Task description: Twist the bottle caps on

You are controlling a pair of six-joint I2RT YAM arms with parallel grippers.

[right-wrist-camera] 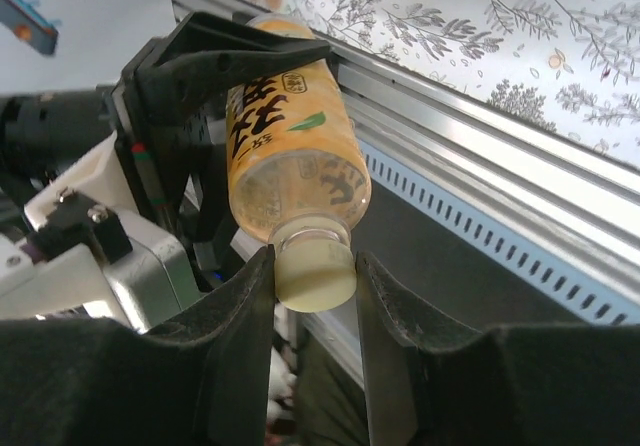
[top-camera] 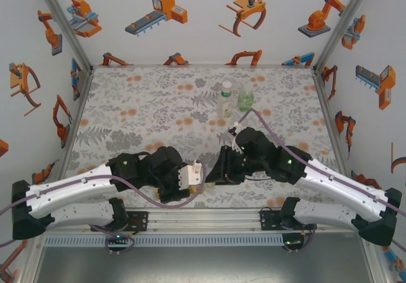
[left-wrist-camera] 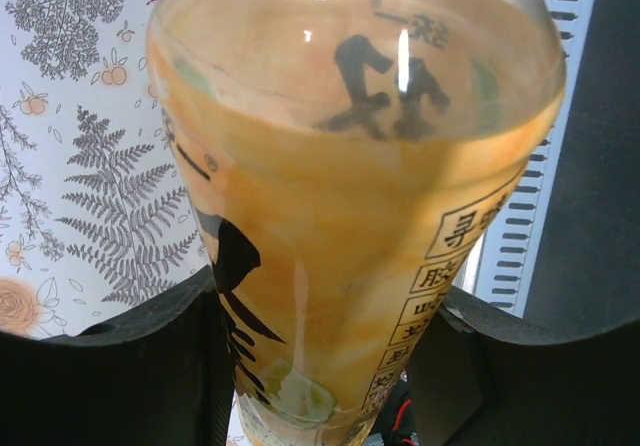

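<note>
The orange bottle is clamped by the left gripper near 6 o'clock of the table. Its cap is pinched by the right gripper, and the screwing is judged underway. The clear bottle and green bottle are seen toward 12 o'clock; whether they are capped cannot be told.

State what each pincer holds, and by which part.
The left pincer holds the orange-yellow bottle around its body. The right pincer clamps the pale cap on that bottle's neck.
</note>
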